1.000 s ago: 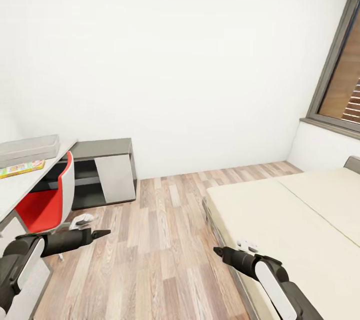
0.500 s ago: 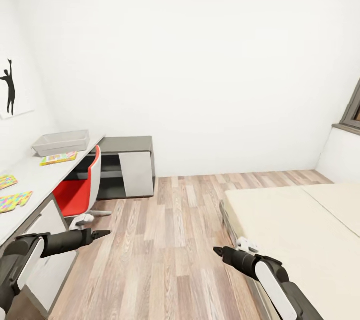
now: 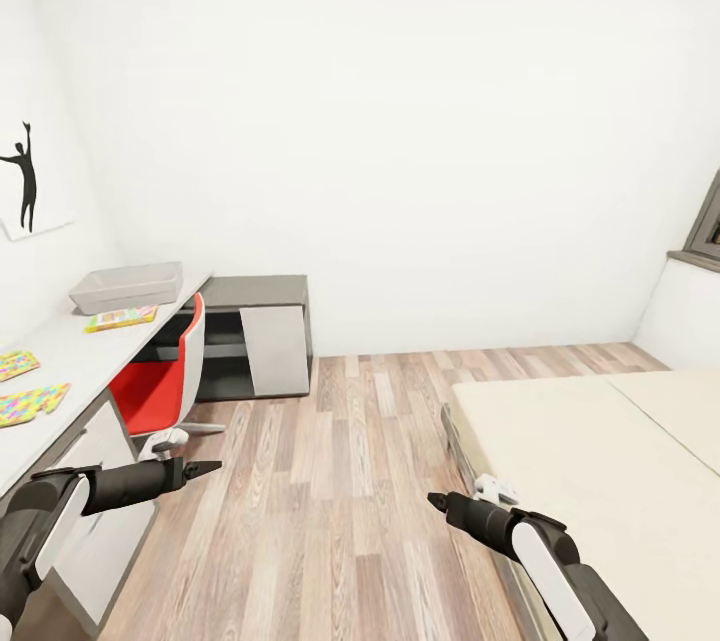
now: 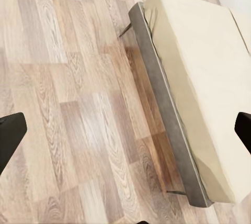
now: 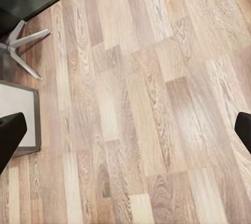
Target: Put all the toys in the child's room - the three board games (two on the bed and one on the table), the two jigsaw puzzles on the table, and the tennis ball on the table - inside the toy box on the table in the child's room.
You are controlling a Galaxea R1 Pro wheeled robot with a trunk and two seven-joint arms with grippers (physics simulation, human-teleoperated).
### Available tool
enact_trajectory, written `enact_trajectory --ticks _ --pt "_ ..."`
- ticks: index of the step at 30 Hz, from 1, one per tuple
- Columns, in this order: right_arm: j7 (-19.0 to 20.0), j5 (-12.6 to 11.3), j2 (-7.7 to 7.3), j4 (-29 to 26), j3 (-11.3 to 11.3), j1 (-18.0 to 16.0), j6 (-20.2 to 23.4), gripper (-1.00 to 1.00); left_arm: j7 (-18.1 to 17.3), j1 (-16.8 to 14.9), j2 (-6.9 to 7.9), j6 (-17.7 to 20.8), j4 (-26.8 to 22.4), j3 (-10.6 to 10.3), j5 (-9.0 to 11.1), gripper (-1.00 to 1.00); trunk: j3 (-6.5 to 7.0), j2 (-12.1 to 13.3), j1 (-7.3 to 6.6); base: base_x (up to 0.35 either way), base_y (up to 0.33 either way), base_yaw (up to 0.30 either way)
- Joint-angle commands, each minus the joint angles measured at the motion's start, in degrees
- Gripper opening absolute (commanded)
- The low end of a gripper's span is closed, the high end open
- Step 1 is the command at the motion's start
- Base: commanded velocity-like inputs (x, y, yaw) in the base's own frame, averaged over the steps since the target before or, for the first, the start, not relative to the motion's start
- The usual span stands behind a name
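- Far left, on the wall: black silhouette picture [image 3: 22, 176].
- Along the left wall: white tabletop [image 3: 75, 361], carrying two jigsaw puzzles, one [image 3: 15, 363] at the near left edge, the other [image 3: 32, 402] just nearer the camera.
- Further back on the same tabletop: colourful board game [image 3: 120, 318], lying flat just in front of the light-grey toy box [image 3: 127, 286].
- Tucked against the tabletop: red-and-white chair [image 3: 160, 383]; behind it, lower dark-grey unit [image 3: 258, 333] with a white panel.
- Low left: left hand [image 3: 205, 468] over the wood floor [image 3: 340, 481], grasping nothing; fingertips [image 4: 10, 134] spread wide in the wrist view.
- Low centre-right: right hand [image 3: 436, 501], likewise released and empty, beside the bed edge.
- Right: beige bed [image 3: 590, 461] with dark frame, bare where visible.
- Far right edge: dark window frame [image 3: 705, 231].
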Motion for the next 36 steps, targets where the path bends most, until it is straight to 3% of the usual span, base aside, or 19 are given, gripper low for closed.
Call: enact_trajectory --ticks 1,11,36 --pt "-0.56 -0.6 -0.06 -0.08 0.12 -0.05 0.07 1.0 -0.12 -0.04 0.0 0.29 0.0 0.05 0.1 1.0 -0.04 -0.1 0.04 -0.006 -0.006 0.0" --pt "-0.54 -0.65 -0.06 -0.08 0.09 -0.05 0.07 1.0 -0.1 -0.04 0.0 0.29 0.0 0.05 0.12 1.0 0.11 -0.1 0.04 -0.059 -0.054 0.0" --pt "-0.56 -0.69 -0.06 -0.08 0.11 -0.05 0.07 1.0 -0.06 -0.04 0.0 0.27 0.0 0.05 0.09 1.0 0.11 -0.1 0.04 -0.029 -0.182 0.0"
